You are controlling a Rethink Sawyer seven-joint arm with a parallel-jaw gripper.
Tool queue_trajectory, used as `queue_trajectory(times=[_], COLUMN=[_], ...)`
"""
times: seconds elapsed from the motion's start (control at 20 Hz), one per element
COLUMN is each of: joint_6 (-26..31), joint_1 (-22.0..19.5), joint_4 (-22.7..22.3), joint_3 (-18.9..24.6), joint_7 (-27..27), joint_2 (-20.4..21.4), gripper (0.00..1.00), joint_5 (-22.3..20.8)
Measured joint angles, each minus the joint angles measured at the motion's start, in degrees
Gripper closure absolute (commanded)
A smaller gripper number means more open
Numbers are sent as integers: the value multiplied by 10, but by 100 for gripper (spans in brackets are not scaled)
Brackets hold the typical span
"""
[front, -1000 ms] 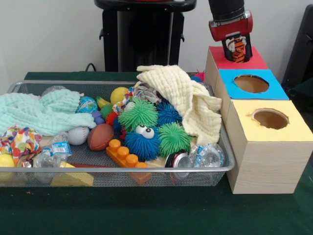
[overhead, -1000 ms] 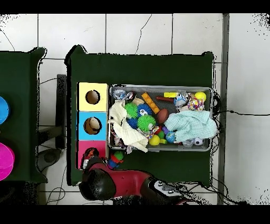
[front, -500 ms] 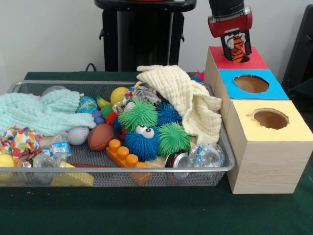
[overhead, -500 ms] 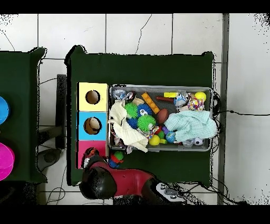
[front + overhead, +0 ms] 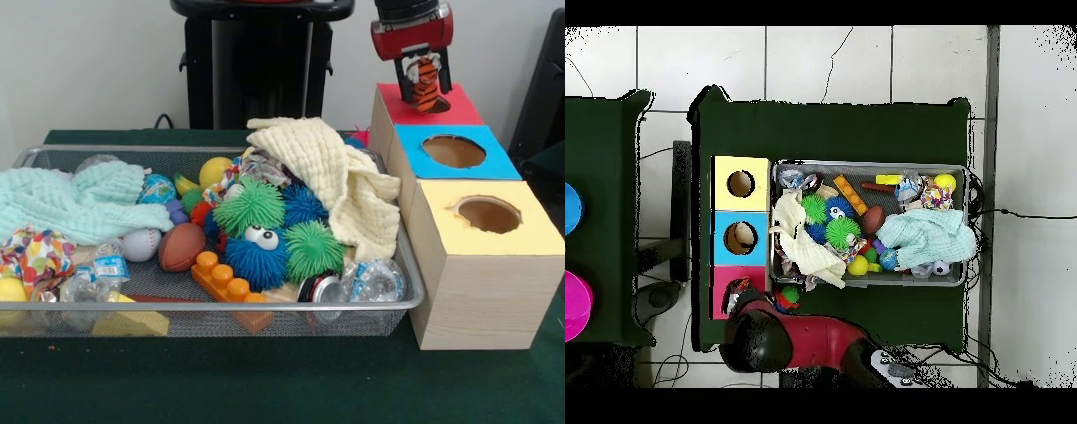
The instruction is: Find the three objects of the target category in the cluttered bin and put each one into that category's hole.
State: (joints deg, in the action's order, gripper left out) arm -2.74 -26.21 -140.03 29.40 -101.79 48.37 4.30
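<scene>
**A:** Where was your hand [image 5: 425, 78] at that moment?

**B:** Over the far end of the wooden box [image 5: 481, 265], above the red surround [image 5: 459, 108]. You had the orange plush with black stripes [image 5: 426, 85] hanging upright between the two fingers [image 5: 405, 75] — the hand was open nearly all the way.

**A:** Was the toy in the hole?

**B:** The toy hid part of the red hole from the front, and its lower end sat at about the level of the red paper; I could not tell whether it touched. From overhead the arm [image 5: 800, 342] covered most of that corner, so only a bit of the red square [image 5: 725, 285] showed.

**A:** And the other holes?

**B:** The blue-surround hole [image 5: 454, 151] and the yellow-surround hole [image 5: 487, 214] lay nearer the camera, both uncovered.

**A:** The bin?

**B:** The wire basket [image 5: 216, 306] stood on the green tabletop [image 5: 265, 380] just beside the box, full of clutter — a cream cloth [image 5: 331, 181] draped over its box-side end, green [image 5: 250, 207] and blue spiky balls [image 5: 257, 253], a toy football [image 5: 181, 246], an orange brick [image 5: 223, 280] and a mint cloth [image 5: 79, 203] at the other end.
</scene>
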Motion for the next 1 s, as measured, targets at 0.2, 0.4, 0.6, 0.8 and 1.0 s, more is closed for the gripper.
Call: queue_trajectory(times=[0.2, 0.4, 0.6, 0.8, 1.0], joint_6=[0, 0, 0, -2, -4], joint_1=[-2, -2, -1, 1, 4], joint_4=[0, 0, 0, 0, 0], joint_3=[1, 1, 1, 1, 1], joint_7=[0, 0, 0, 0, 0], joint_2=[1, -2, -8, -17, -20], gripper=[0, 0, 0, 0, 0], joint_5=[2, 2, 2, 2, 2])
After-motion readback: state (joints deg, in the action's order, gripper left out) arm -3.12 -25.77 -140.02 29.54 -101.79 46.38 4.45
